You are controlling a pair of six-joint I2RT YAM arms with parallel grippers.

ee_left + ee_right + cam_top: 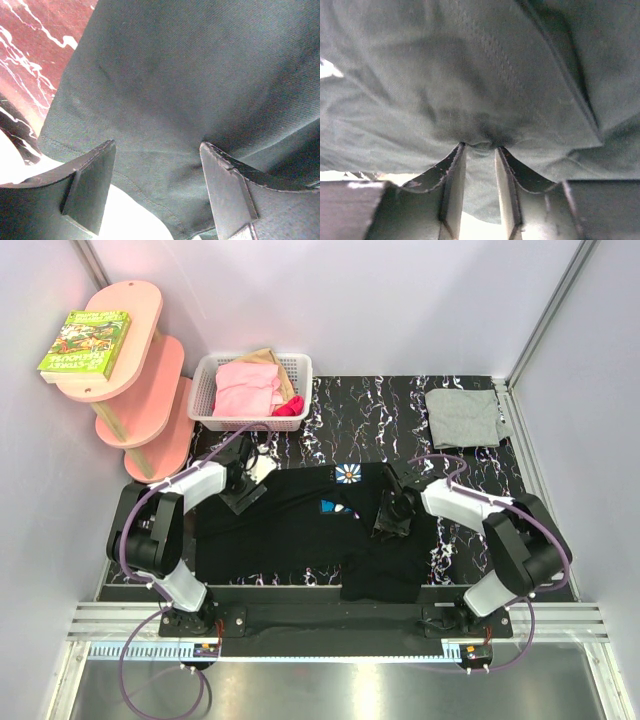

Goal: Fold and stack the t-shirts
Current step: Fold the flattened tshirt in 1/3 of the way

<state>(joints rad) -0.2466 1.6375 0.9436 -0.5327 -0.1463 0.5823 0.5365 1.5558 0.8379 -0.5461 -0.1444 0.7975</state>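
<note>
While the black flower-print cloth t-shirt [290, 535] lies spread on the black marbled surface [380, 410], long axis left-right, print at its far edge, the right hand [388, 523] pinches a fold on its right half. The left hand [245, 498] gapes open over its left hem. The folded light grey t-shirt [462, 417] sits beyond its far-right corner. Neck direction: can't tell.

On the bench [370, 415], centre and toward the near edge: spread t-shirt [290, 535], btwn the two arms. L pincer [243, 498] at its back-left corner; R pincer [388, 523] on its right half. Folded t-shirt [463, 417] at back-right corner, well apart. Basket [213, 375] at back left w/ clothes [248, 390] in it. Shelf unit [150, 390] left of basket, book [85, 342] on top tier.
</note>
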